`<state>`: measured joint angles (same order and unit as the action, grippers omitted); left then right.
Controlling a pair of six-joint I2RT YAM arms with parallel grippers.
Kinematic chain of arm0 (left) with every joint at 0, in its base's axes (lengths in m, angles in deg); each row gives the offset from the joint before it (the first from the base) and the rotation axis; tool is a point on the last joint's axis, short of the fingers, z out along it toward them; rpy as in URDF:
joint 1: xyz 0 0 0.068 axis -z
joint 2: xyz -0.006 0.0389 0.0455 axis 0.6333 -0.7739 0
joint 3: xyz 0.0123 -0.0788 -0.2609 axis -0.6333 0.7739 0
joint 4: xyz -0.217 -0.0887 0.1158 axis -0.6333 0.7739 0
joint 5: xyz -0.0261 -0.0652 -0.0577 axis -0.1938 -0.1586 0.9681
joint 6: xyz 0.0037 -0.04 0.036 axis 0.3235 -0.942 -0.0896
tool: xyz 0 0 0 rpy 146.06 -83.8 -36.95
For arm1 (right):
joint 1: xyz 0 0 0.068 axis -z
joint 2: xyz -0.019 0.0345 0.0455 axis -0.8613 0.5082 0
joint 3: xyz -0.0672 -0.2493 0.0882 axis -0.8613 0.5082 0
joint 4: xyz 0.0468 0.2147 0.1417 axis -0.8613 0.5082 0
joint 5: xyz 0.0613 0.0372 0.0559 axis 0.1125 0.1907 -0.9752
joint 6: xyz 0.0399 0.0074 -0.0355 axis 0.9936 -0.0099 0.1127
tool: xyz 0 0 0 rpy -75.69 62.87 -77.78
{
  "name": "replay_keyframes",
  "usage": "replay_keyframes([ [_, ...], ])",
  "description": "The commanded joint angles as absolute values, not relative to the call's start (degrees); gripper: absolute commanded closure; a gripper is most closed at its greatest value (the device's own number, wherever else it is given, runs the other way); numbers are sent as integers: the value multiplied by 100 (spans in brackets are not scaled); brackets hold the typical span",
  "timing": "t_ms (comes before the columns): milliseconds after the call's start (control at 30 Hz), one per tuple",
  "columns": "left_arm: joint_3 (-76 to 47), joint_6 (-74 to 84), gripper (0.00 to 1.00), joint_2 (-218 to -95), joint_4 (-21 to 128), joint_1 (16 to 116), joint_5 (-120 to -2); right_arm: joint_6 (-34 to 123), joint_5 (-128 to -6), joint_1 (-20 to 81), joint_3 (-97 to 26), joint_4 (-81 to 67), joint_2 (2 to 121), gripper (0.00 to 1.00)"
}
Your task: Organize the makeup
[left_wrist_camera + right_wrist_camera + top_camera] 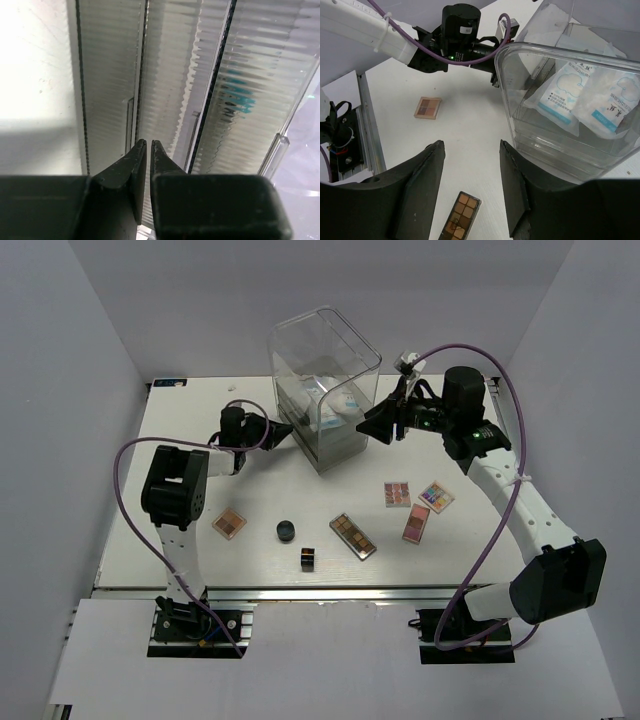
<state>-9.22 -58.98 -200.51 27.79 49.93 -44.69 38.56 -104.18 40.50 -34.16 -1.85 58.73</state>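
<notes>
The cube (308, 558) sits nearest the front edge of the table (270, 480), with a bare strip between it and that edge. Just beyond it to the left is the round black jar (287, 531), apart from the cube. Right of the jar lies the long brown palette (353, 536), face up, its long axis slanting from far-left to near-right. The small brown palette (229, 524) lies left of the jar, nearly square and slightly turned, close to the left arm's upright link. Bare table runs from that link to the left edge.

Further right, the pink palette (416, 523) lies with its long axis almost near-to-far, the far end leaning right. Behind it are two squarish multicolour ones. The left palette (397, 494) is roughly square to the table and the right palette (436, 496) is turned like a diamond. They are near each other but not touching. White table stays open between this group and the right edge.

The drawer box (325, 385) stands at the far middle. Two white packets (560, 95) lean side by side in its top bin, blue print showing.

The left gripper (148, 142) points at the box's ribbed front from the left. Its fingers are pressed together with only a slit between them and nothing seen in it. The right gripper (470, 144) hangs just beside the box's right corner, fingers partly open and holding nothing.
</notes>
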Motion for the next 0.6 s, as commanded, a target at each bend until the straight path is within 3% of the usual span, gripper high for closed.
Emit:
replay_keyframes([
  [0,-811,-5906,81,-19406,2517,5002,-4654,3904,-10546,4091,-3381,-464,5810,46],
  [67,-785,-5889,81,-19310,2500,5002,-4707,3904,-10555,4109,-3372,-464,5810,47],
  [200,-741,-5976,68,-19300,2228,4993,-4681,3922,-10563,4100,-3346,-473,5793,47],
  [233,-741,-6003,61,-19318,2166,4993,-4629,3922,-10572,4100,-3337,-473,5784,47],
  [333,-767,-6038,56,-19388,2078,4993,-4532,3904,-10563,4109,-3320,-473,5757,47],
  [567,-969,-5985,56,-19634,2341,5002,-4303,3948,-10572,4126,-3337,-517,5766,46],
])
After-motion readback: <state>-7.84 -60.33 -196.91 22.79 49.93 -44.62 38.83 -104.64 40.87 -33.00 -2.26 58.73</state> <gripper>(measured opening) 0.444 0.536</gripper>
